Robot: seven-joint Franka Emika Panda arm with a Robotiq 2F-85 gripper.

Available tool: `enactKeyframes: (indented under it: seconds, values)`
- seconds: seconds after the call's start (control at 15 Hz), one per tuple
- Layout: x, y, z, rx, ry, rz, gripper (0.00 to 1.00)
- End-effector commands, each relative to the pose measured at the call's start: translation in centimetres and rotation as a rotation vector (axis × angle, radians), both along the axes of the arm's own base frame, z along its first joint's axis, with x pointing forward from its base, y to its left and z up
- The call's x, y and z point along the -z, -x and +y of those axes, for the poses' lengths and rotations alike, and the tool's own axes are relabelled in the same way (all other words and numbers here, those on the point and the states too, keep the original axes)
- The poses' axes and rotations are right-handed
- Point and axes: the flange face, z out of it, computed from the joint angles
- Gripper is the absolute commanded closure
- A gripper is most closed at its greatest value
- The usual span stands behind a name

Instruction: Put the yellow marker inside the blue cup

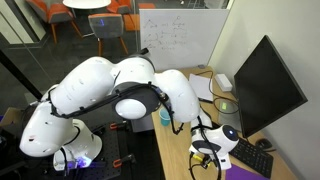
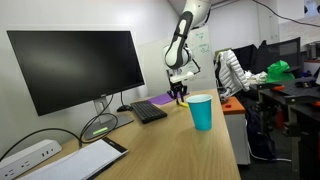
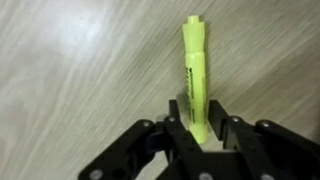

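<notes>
The yellow marker (image 3: 195,70) lies between my gripper's (image 3: 197,122) open fingers in the wrist view, and its far end sticks out on the wooden desk. In an exterior view my gripper (image 2: 180,94) hangs low over the desk, next to the keyboard and just beyond the blue cup (image 2: 201,111). The cup stands upright on the desk, apart from the gripper. In an exterior view the cup (image 1: 165,116) is partly hidden behind the arm, and the gripper (image 1: 206,150) shows a bit of yellow at its tips.
A black keyboard (image 2: 150,108) lies in front of a large monitor (image 2: 75,65). A tablet (image 2: 88,159) and a white power strip (image 2: 25,156) lie at the near end of the desk (image 2: 170,150). A whiteboard (image 1: 180,35) stands behind.
</notes>
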Motion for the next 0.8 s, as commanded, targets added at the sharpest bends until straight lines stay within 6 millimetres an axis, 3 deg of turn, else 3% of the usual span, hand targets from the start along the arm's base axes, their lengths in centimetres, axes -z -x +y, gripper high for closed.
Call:
enactKeyframes:
  seconds: [0.0,0.07,0.33,0.73]
  values:
    - [-0.4,-0.6,0.0,0.000,-0.023,-0.007,0.92]
    - [-0.5,-0.6,0.0,0.000,-0.024,-0.010,1.00]
    - [-0.3,-0.5,0.0,0.012,-0.023,-0.004,0.96]
    - [-2.9,-0.7,0.2,0.009,-0.027,-0.052,1.00]
